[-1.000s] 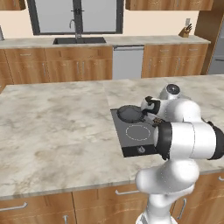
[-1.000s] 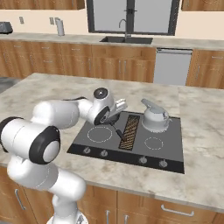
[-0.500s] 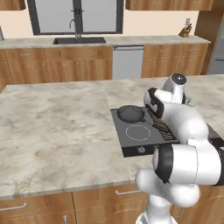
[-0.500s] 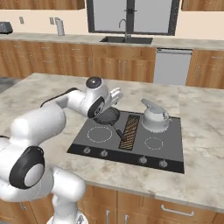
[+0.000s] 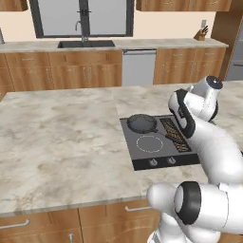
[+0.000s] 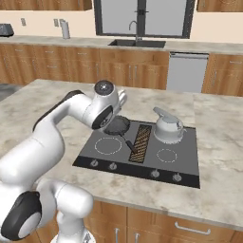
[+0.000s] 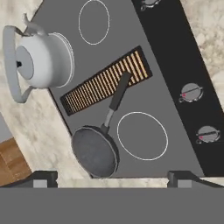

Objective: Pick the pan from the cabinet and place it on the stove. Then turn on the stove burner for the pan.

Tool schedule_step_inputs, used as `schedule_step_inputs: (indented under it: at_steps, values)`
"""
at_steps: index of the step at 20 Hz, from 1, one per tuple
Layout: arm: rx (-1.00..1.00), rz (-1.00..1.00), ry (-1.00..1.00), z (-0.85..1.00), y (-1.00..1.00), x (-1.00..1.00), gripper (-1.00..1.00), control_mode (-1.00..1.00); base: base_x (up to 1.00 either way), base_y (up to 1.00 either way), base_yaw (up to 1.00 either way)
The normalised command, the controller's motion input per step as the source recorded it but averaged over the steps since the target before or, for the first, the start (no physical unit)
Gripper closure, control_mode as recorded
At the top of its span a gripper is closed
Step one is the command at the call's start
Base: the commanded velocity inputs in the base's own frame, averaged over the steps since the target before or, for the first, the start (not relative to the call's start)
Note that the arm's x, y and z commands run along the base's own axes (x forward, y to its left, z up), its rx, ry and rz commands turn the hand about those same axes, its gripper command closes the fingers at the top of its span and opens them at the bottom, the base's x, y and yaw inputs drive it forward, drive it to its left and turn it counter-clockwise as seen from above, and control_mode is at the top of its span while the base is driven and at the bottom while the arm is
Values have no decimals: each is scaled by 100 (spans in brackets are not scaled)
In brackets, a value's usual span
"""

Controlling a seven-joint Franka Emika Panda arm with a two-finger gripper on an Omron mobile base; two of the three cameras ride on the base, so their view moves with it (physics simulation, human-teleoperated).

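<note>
1. Small round dark grey-black frying pan already out of cabinet, sitting on flat black glass cooktop, rear corner, w/ straight handle angled toward centre grille.
2. Hand above the pan, looking down; fingertips well apart, nothing between them, so spread and empty.
3. Step in hand, by judgement: burner knob. Pan placing looks done.
4. Pick right knob first: row of small round knobs along front edge; match one to pan's rear ring, not the bare white ring beside it.
5. Approach from above, keep clear of pan handle and silver-white kettle.
6. Close on knob squarely, turn slowly; risk = slipping off small knob.
</note>
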Motion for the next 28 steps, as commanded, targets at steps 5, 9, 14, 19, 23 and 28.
schedule_step_inputs:
  at_steps: [5,9,14,19,23,28]
  values:
    - [-34,32,-1,29,2,-57,-100,-100,0,0,0]
    - [-36,36,0,4,7,-45,-100,-100,0,0,0]
    - [-32,38,0,3,12,-37,-100,-100,0,0,0]
    - [-29,36,8,23,17,-28,-100,-100,0,0,0]
    - [-27,35,21,23,16,-16,-100,-100,0,0,0]
    - [-22,33,33,1,3,-2,-100,-100,0,0,0]
